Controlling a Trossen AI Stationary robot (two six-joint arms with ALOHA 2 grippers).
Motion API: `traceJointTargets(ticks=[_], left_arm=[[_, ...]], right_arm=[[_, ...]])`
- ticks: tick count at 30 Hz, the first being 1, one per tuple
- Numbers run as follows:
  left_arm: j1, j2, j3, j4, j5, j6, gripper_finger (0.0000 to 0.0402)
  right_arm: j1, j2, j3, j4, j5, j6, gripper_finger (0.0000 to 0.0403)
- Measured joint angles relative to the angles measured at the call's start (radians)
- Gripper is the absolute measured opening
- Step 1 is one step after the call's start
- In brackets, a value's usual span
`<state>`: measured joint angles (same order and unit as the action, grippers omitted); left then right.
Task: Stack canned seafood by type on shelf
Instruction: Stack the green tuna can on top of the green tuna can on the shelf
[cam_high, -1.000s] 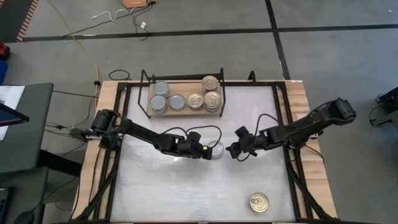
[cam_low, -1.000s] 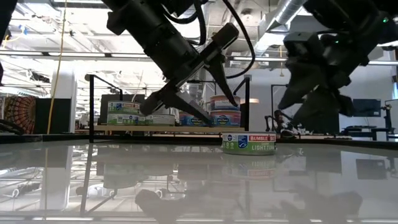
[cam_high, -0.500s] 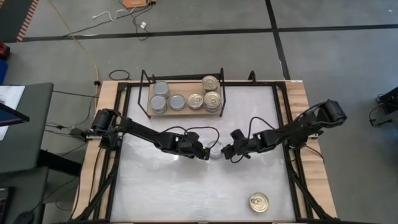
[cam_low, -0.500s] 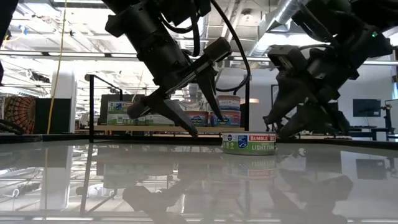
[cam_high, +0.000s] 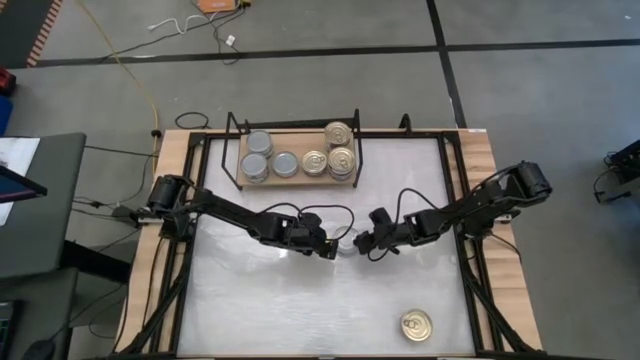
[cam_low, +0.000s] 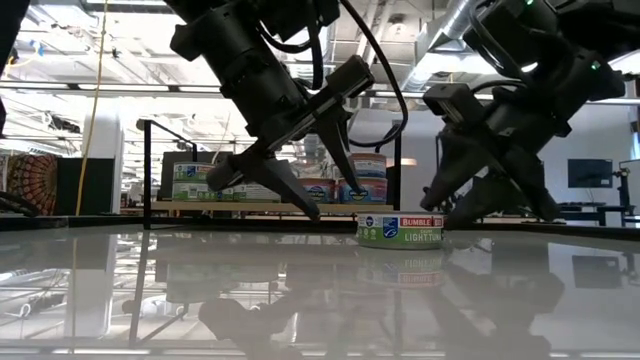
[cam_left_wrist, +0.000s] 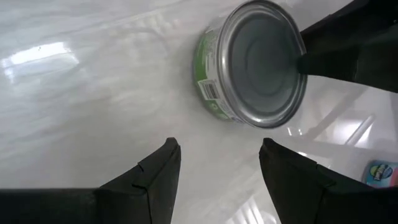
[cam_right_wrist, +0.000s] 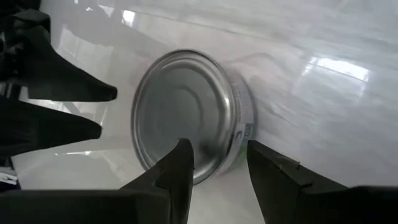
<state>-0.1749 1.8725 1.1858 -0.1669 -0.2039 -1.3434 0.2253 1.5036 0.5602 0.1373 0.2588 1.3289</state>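
Observation:
A grey-topped can with a green label lies flat on the white table, between my two grippers. On its left, my left gripper stands open a short way off and clear of it. On its right, my right gripper is open, with its fingers at the can's right rim. The wooden shelf at the far side holds grey-topped cans on the left and gold-topped cans on the right. A gold-topped can lies near the front right. My right gripper comes at the can slanting down from the table's right. One fingertip shows over the grey top near the rim. The other is beyond the side wall. Whether either touches the can, I cannot tell.
The shelf's black wire frame rises at the far side. The table's wooden border and black rails run along the left and right. Open white tabletop lies toward the near edge, apart from the gold-topped can.
My right gripper has come down and moved toward the table's left, up to the can's right side. My left gripper has tipped its fingers a little lower while staying in place. The can has kept still on the table.

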Motion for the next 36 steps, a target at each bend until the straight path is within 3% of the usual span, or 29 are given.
traceJointTargets(ticks=[8,17,28,36], left_arm=[[0.0,0.0,0.0,-0.001,0.064,-0.007,0.0209],[0.0,0.0,0.0,-0.001,0.065,0.03,0.021],[0.0,0.0,0.0,0.0,0.061,0.068,0.0272],[0.0,0.0,0.0,0.0,0.062,0.048,0.0276]], right_arm=[[-0.001,0.0,0.0,0.027,0.0,0.007,0.0173],[-0.001,-0.001,0.0,0.03,0.0,0.01,0.0173],[-0.001,-0.001,0.0,0.03,-0.027,0.01,0.0173],[-0.002,-0.001,0.0,0.029,-0.028,0.009,0.0173]])
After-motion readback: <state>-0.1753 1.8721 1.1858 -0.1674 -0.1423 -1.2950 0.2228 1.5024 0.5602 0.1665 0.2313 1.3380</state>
